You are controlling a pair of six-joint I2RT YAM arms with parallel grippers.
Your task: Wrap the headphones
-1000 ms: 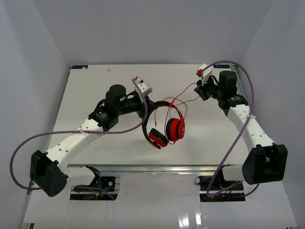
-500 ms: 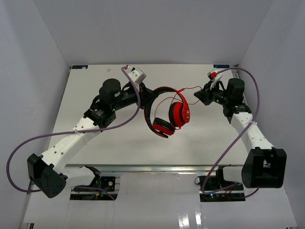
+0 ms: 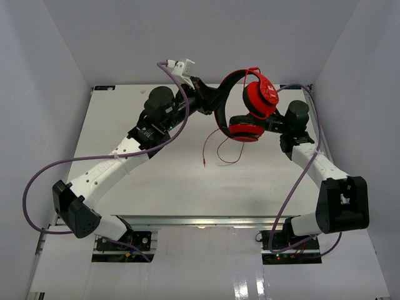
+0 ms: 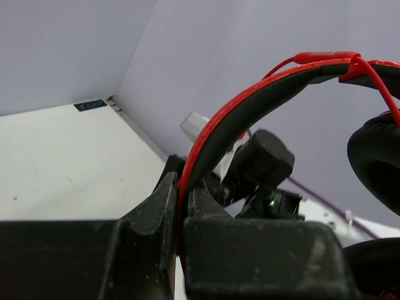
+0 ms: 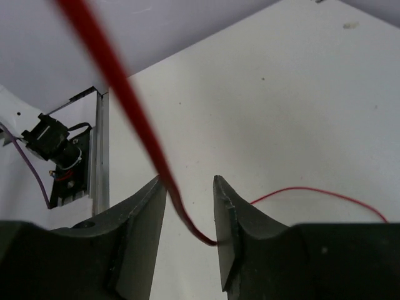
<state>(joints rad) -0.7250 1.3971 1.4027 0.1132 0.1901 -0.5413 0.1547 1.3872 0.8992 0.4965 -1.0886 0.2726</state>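
White table, red headphones held aloft

From above, the headphones hide the right claw; the cable blurs up close.

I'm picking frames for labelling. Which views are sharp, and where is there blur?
Top view: evenly lit and sharp, headphones crisp. Left wrist view: headband fairly sharp, left claw dark with little detail. Right wrist view: cable badly blurred close to the lens, table behind it in focus.
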